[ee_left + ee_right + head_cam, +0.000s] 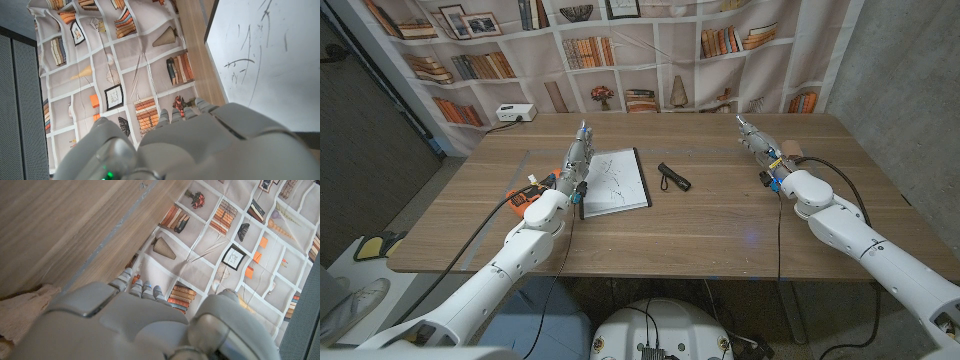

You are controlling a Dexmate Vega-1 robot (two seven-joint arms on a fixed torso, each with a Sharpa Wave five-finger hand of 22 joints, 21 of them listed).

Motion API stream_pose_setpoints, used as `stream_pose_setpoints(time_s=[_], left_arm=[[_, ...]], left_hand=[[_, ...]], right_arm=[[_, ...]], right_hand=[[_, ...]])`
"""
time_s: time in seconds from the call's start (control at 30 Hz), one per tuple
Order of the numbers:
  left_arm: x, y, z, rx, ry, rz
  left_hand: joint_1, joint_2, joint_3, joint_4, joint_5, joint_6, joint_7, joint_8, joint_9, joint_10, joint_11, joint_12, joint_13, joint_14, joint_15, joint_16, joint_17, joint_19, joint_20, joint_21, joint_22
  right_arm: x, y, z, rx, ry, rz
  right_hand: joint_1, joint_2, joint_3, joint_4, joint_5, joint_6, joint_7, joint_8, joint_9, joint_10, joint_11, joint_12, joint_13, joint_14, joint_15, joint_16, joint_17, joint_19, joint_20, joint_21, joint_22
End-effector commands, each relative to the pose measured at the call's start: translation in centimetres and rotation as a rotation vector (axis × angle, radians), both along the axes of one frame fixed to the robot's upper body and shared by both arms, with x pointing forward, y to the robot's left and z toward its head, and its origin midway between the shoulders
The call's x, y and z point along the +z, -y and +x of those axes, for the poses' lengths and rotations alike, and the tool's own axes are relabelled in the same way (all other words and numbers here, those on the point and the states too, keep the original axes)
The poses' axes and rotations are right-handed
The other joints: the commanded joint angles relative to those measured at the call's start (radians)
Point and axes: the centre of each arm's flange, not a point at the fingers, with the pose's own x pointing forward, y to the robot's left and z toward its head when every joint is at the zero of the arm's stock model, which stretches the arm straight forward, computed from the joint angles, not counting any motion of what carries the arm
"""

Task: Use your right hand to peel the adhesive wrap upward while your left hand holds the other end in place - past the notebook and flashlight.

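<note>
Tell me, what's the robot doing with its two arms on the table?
Right now it isn't holding anything. Its left hand is stretched out next to the open notebook, and its right hand reaches out on the far right side of the table. A small black flashlight lies between them, beside the notebook. A beige roll sits close by the right hand. Neither hand has grabbed it yet, so the peeling job looks like it hasn't started.

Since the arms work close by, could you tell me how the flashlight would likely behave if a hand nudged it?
The flashlight is a slim black cylinder lying on its side, so it would probably roll. It looks rigid and light.
</note>
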Motion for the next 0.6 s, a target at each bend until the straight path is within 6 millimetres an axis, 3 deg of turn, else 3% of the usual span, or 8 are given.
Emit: stream_pose_setpoints(time_s=[0.03,0.6], left_arm=[[0.0,0.5,0.6,0.008,-0.016,-0.005],[-0.6,1.4,0.2,0.021,-0.025,-0.016]], left_hand=[[0.010,0.002,0.008,0.003,0.000,0.000,-0.001,0.004,0.004,0.006,-0.002,0.010,0.002,-0.001,0.002,0.009,0.006,0.000,0.000,0.006,0.002],[0.010,0.002,0.011,0.002,-0.001,0.001,-0.001,0.002,0.005,0.007,-0.002,0.010,0.002,0.001,0.003,0.009,0.006,0.001,0.001,0.006,0.002]], right_arm=[[0.8,0.5,0.5,-0.065,0.022,-0.074],[2.0,1.6,0.4,-0.098,0.065,-0.167]], right_hand=[[0.020,-0.001,0.002,-0.008,-0.001,0.001,-0.001,0.006,0.002,0.003,0.000,0.005,0.004,-0.069,0.003,0.006,0.000,0.012,0.001,0.008,0.003],[0.073,0.014,0.027,-0.038,-0.007,0.005,-0.006,0.009,0.002,0.006,-0.005,0.006,0.004,-0.069,-0.003,0.007,-0.001,0.014,0.000,0.007,0.003]])
